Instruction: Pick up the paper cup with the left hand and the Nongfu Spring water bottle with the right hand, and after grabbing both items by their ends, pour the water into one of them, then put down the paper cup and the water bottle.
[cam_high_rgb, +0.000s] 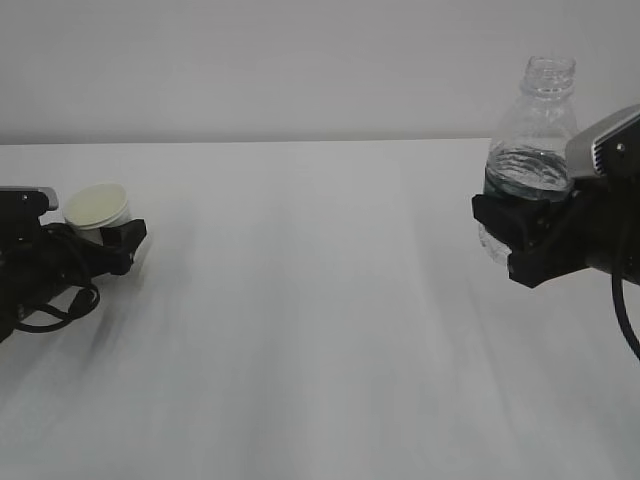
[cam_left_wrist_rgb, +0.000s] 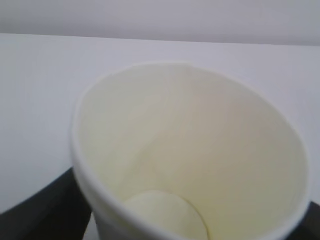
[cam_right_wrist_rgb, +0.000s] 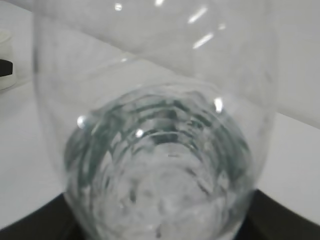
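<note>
Gripping the uncapped Nongfu Spring water bottle (cam_high_rgb: 530, 160) low on its body, the right end effector (cam_high_rgb: 528, 232) is holding it upright above the bench (cam_high_rgb: 320, 300). The left end effector (cam_high_rgb: 112, 243), jaws wide, is bracketing the paper cup (cam_high_rgb: 98, 208); squeezing hard risks crushing it.

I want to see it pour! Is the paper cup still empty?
Empty. The left wrist view looks into the paper cup and shows its dry cream bottom, no water.
</note>
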